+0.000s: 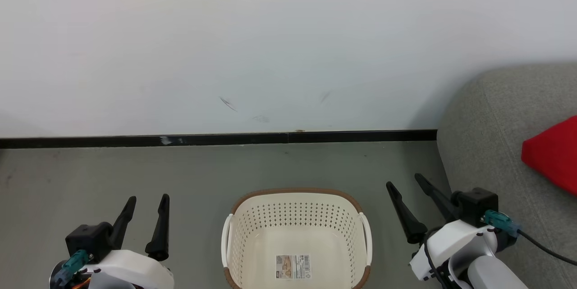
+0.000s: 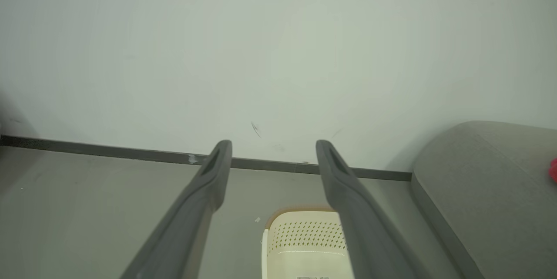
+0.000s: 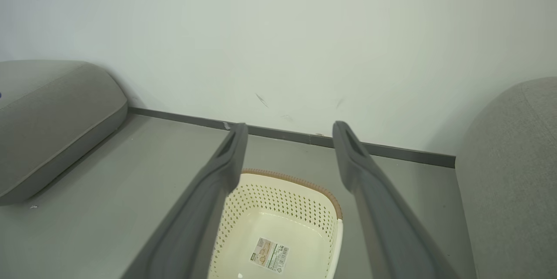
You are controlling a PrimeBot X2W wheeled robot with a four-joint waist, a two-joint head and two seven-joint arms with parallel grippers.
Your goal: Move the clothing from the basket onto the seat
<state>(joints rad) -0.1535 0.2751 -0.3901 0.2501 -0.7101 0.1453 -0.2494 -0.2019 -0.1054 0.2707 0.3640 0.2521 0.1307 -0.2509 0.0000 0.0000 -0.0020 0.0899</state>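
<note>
While basket [image 1: 295,191] stands on grey floor [image 1: 90,172], white wall [image 1: 288,32] behind.

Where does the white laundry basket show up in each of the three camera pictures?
Head view: basket, bottom centre.
Left wrist view: basket, bottom edge, slightly right of centre.
Right wrist view: basket, bottom centre.
Shared landmark: dark skirting strip running behind it.
</note>
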